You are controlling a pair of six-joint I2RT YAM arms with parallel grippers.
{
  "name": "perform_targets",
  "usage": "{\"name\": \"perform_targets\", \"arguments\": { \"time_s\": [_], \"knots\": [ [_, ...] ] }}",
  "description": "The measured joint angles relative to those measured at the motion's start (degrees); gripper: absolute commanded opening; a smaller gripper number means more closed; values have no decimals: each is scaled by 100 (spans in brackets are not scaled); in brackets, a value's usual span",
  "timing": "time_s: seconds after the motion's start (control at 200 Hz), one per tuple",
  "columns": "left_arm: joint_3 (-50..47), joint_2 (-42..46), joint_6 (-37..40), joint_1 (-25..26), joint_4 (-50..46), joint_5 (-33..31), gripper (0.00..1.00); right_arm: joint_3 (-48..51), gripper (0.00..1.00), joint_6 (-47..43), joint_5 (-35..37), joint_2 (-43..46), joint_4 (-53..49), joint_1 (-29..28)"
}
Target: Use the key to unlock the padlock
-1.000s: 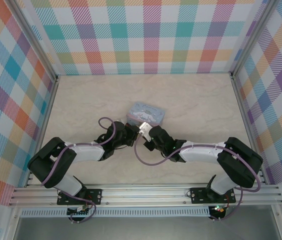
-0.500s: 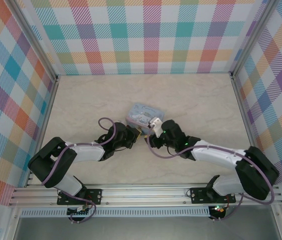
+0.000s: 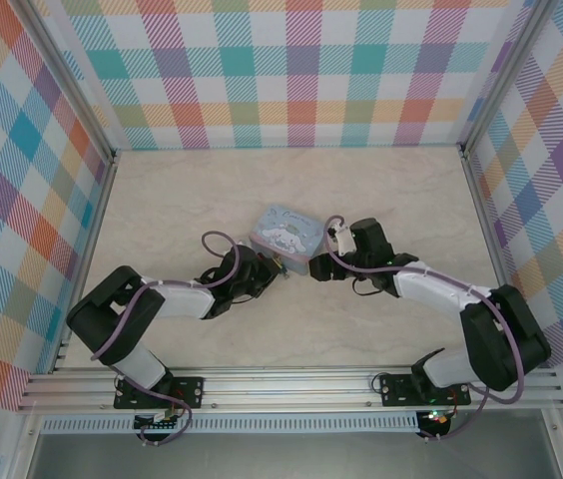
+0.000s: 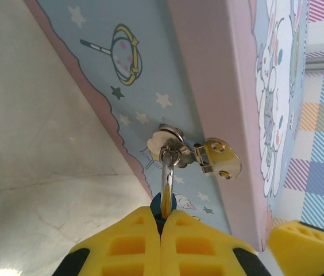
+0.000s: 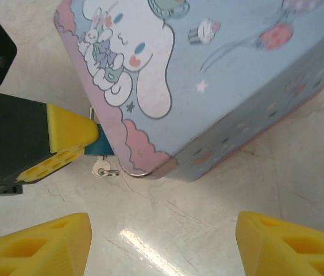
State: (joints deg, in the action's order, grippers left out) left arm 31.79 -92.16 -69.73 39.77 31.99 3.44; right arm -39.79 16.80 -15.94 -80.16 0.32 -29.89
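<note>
Padlock point(image 5: 100, 148) pinched tight in left gripper point(image 4: 162, 223), shackle point(image 4: 166, 172) through tin point(image 5: 208, 75) hasp point(image 4: 219, 158), right gripper point(image 5: 163, 223) spread, nearby but apart

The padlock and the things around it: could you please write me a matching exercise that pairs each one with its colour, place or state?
Things:
1. padlock
2. key
3. right gripper
4. tin

Descriptions:
A. pale blue, printed with cartoon figures
B. open, with nothing between its fingers
C. clamped in the left gripper
D. small and silvery, right beside the teal body, held by no fingers

Pairs: 1-C, 2-D, 3-B, 4-A
</note>
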Motion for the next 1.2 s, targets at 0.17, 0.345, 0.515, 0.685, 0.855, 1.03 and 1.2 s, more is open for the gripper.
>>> {"name": "perform_targets", "arguments": {
  "time_s": [0.17,0.345,0.515,0.685,0.855,1.03,1.2],
  "knots": [
    [17,-133,52,0,223,-9,8,-61,75,691,-238,-315,249,149],
    [0,-155,52,0,223,-13,32,-61,84,1237,-365,-514,645,291],
    [-149,-50,125,-13,-129,-111,45,-63,90,1547,-439,-669,890,398],
    [-254,719,271,-125,-743,-273,56,-238,91,1735,-533,-911,990,522],
    [-254,1753,614,-435,-1429,-538,62,-754,91,1801,-688,-1386,1021,551],
    [-275,2632,1001,-721,-2170,-807,65,-1204,88,1847,-802,-1871,1088,551],
    [-339,3108,1346,-879,-2632,-872,69,-1687,86,1851,-1051,-2350,1169,555]
  ]
}}
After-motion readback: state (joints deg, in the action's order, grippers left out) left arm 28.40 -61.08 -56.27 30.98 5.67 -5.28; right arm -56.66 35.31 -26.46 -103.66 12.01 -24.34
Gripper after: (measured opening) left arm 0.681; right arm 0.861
